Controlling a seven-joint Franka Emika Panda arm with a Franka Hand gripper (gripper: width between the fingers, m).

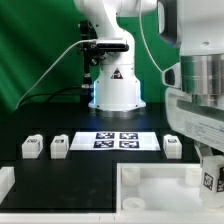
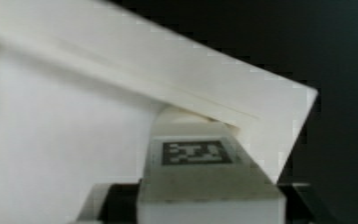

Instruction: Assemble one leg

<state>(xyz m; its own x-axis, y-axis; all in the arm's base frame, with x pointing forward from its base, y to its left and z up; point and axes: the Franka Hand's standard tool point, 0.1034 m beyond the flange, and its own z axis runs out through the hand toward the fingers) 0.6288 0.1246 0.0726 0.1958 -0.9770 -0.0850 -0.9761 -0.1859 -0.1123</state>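
My gripper (image 1: 208, 176) stands at the exterior view's right, close to the camera, shut on a leg (image 1: 211, 179), a small white block with a black-and-white tag. In the wrist view the leg (image 2: 197, 160) sits between the dark jaws of the gripper (image 2: 197, 203), tag facing the camera. Its far end is at a corner of the large white panel (image 2: 105, 100). I cannot tell whether they touch. Three more legs lie on the black table: two at the left (image 1: 32, 147) (image 1: 59, 147) and one at the right (image 1: 172, 147).
The marker board (image 1: 110, 140) lies mid-table in front of the robot base (image 1: 116, 85). A big white piece with a raised rim (image 1: 150, 170) fills the near right under the gripper. A small white part (image 1: 5, 182) sits at the near left edge.
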